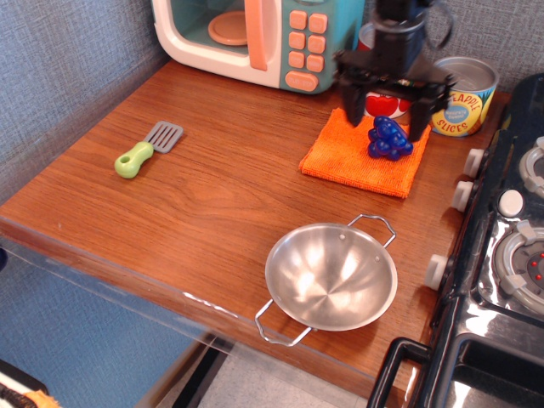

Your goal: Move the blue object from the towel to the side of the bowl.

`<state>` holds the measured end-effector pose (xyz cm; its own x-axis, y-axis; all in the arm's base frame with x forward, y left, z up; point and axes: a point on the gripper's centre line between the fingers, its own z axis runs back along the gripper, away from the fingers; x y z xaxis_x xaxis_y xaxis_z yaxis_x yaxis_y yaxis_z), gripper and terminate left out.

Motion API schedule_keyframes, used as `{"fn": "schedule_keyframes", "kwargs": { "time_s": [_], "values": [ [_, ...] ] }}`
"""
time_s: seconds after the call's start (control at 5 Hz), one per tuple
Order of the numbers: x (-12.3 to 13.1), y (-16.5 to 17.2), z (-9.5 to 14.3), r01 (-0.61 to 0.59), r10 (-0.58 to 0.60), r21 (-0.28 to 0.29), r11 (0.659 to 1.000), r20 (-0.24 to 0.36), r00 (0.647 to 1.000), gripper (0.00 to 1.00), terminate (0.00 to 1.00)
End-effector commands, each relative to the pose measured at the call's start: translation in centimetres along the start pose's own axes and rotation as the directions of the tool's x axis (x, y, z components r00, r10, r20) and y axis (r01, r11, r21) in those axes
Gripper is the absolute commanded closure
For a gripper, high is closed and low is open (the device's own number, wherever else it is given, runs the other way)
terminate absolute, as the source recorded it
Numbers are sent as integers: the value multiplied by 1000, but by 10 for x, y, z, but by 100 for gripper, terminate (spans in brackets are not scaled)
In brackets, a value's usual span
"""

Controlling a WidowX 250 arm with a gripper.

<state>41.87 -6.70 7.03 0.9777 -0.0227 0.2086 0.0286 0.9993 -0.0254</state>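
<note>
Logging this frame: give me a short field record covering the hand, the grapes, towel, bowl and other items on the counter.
hand: open, fingers either side of the grapes, above the towel
blue grapes: lying on the towel, not lifted
towel: orange, flat, near the back right of the counter
bowl: steel, empty, near the front edge
spatula: green handle, left side of the counter
cans: pineapple slices can behind the towel; second can mostly hidden by the arm
toy microwave: back edge
task state: grapes not yet moved
</note>
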Motion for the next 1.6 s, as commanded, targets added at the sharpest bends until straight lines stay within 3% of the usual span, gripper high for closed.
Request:
{"fn": "schedule_keyframes", "kwargs": {
  "time_s": [0.0, 0.4, 1.0, 1.2, 1.4],
  "values": [
    [23, -10, 12, -3, 3, 1, 1000, 65, 998, 0, 0],
    [22, 11, 0, -34, 33, 69, 997, 18, 999, 0, 0],
    [16, 15, -14, -83, 86, 69, 994, -35, 996, 0, 0],
    [13, 15, -16, -107, 109, 62, 992, -26, 994, 100, 0],
    [11, 15, -17, -105, 108, 62, 992, -34, 994, 100, 0]
  ]
}}
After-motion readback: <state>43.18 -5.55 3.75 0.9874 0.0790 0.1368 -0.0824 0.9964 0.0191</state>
